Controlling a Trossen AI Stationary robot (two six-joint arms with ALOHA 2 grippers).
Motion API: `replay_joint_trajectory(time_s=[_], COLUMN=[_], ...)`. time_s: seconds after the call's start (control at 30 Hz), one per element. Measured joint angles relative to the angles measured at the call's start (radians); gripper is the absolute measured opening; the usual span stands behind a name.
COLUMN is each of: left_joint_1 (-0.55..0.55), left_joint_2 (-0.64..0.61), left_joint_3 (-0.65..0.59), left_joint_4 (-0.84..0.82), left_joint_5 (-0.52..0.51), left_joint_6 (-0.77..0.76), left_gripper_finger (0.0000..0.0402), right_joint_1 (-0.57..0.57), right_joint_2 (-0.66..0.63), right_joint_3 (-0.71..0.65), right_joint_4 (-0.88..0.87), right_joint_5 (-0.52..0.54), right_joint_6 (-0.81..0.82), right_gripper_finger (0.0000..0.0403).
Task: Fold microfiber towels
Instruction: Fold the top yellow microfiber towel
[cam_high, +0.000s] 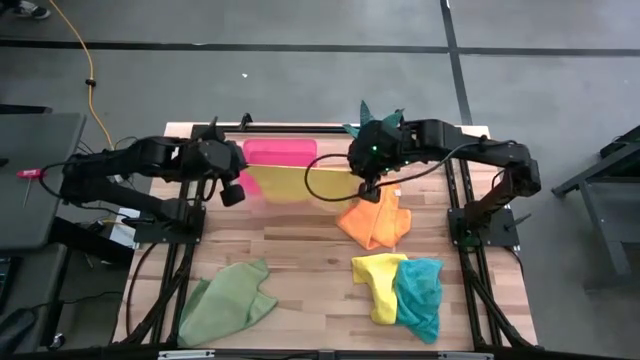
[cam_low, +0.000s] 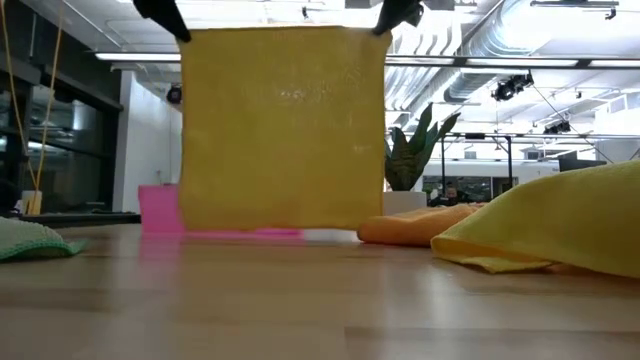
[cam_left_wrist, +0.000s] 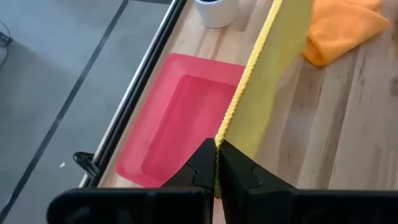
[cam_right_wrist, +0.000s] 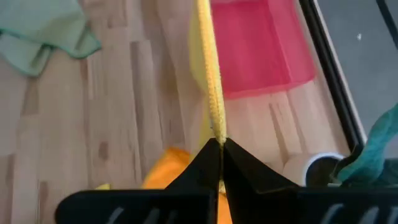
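This is a lab or industrial workshop space: a butcher-block table in a black metal frame stands on a grey concrete floor marked with dark lines. Beyond a potted plant on the table near its far edge, exposed ceiling ducts and strip lights show in an open hall.

Your left gripper and your right gripper are both squeezing tight, fingers pressed together. Both arms are reaching toward the middle, raised above the table.
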Motion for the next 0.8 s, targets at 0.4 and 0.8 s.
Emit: replay_joint_trajectory(time_s=[0.4, 0.8], left_joint_1=[0.000, -0.283], left_joint_2=[-0.002, 0.010], left_joint_3=[0.092, -0.231], left_joint_4=[-0.076, 0.043], left_joint_5=[0.119, 0.282], left_joint_6=[-0.078, -0.475], left_gripper_finger=[0.0000, 0.0000], right_joint_1=[0.071, 0.232], right_joint_2=[0.008, 0.007], right_joint_3=[-0.099, -0.348], right_joint_4=[0.024, 0.251], right_joint_5=[-0.037, -0.139], right_joint_6=[0.024, 0.221], right_gripper_finger=[0.0000, 0.0000])
